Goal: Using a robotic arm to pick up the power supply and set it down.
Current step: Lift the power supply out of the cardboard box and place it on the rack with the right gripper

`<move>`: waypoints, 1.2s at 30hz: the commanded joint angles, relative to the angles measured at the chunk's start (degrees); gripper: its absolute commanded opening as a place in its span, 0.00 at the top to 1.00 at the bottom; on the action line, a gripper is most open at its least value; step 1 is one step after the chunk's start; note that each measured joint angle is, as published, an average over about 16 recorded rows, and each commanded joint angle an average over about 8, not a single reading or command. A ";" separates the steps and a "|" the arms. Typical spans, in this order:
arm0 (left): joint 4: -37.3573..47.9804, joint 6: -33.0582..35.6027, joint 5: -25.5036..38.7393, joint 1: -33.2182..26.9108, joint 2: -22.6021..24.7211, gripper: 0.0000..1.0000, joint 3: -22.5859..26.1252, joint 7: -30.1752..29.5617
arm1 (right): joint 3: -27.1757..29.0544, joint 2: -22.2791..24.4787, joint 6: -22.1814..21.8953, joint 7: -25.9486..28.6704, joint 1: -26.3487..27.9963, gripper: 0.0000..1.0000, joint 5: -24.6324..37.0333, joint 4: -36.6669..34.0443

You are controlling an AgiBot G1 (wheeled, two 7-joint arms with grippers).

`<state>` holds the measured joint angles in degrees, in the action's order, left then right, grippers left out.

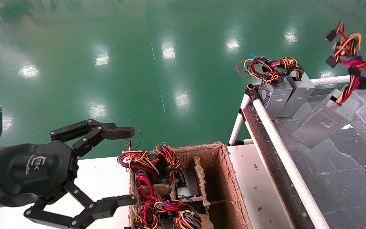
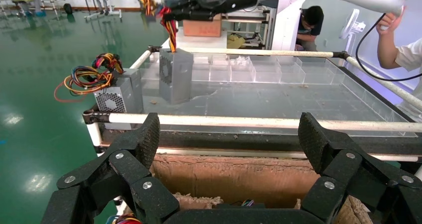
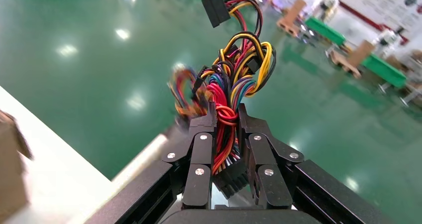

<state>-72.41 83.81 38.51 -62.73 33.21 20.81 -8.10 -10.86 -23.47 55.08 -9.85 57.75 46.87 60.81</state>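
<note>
green factory floor, right claw [image 3: 226, 149] clamped on power supply [image 1: 324, 122] wires, left claw [image 1: 119, 165] spread apart over carton [image 1: 230, 178]

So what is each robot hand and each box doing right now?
Right gripper: fingers shut on the wire bundle.
Power supply: tilted, hanging by its wires over the tray.
Two grey boxes: standing together at the tray's corner.
Left gripper: open, empty, beside the cardboard box.

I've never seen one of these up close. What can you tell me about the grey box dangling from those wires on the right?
The power supply is a light grey metal box with a perforated face. It hangs tilted over the grey table, held only by its red, yellow and orange wires, which the right gripper pinches. Black plugs stick up above.
</note>
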 commanded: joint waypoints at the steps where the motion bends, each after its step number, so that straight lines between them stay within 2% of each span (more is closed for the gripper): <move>1: 0.00 0.00 0.00 0.00 0.00 0.00 0.00 0.00 | -0.70 -0.42 -1.53 -0.49 0.49 1.00 1.73 -0.44; 8: 0.00 0.00 0.00 0.00 0.00 0.00 0.01 0.00 | -5.27 -4.89 -4.44 -0.09 7.71 1.00 9.32 -5.08; 18: 0.00 0.00 -0.01 0.00 0.00 0.00 0.01 0.01 | -10.17 -11.11 -6.22 -1.64 18.83 1.00 18.33 -13.49; 36: 0.00 -0.01 -0.01 -0.01 -0.01 0.00 0.02 0.01 | -14.19 -18.78 -6.55 -6.44 31.42 1.00 25.83 -29.16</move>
<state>-72.41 83.81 38.50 -62.74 33.20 20.83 -8.09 -25.02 -42.37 48.36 -16.17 89.17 72.65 31.76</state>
